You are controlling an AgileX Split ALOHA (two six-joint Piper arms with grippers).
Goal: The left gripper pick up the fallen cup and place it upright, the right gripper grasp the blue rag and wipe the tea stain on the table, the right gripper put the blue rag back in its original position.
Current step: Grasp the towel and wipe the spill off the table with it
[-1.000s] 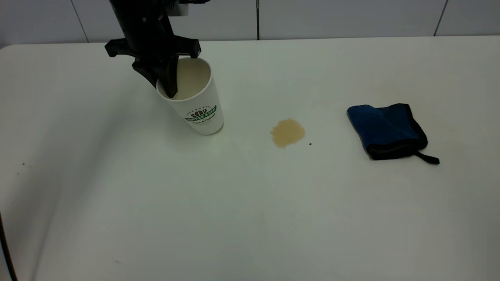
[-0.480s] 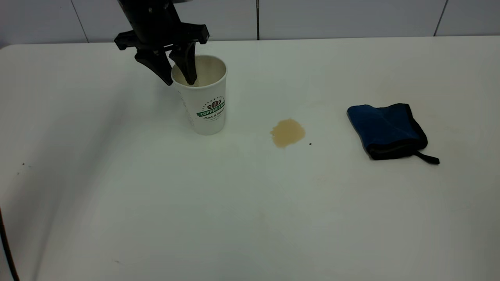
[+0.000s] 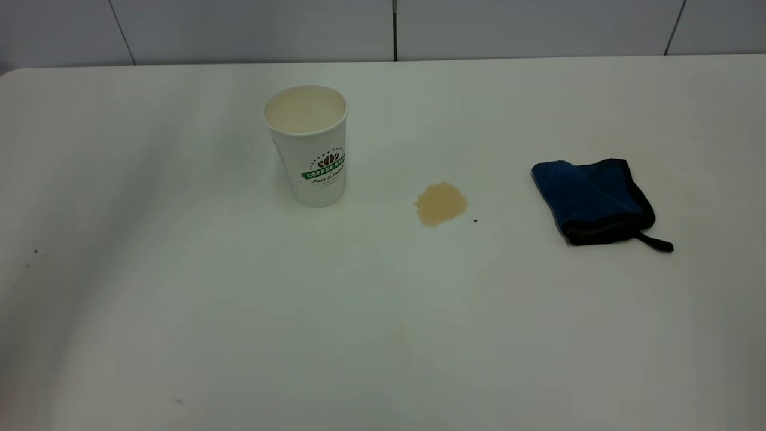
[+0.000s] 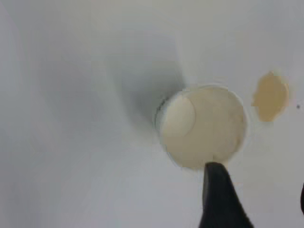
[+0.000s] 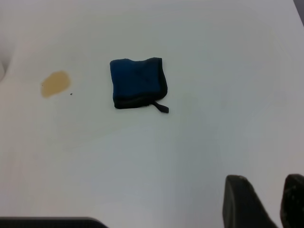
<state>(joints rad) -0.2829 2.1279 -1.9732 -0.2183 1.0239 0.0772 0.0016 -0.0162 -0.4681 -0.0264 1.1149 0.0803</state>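
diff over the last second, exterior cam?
The left end effector tipped the cup from leaning to upright, let go of its rim and rose out of the exterior view; its wrist camera now looks down into the cup. Cup stands free on the table. Tea stain and blue rag unchanged; right end effector high above, away from the rag.

Upright on the table (image 3: 239, 311), toward the rear left: the cup (image 3: 308, 146). Right of it, slightly nearer: the tea stain (image 3: 440, 204). Farther right, well apart: the blue rag (image 3: 592, 199).
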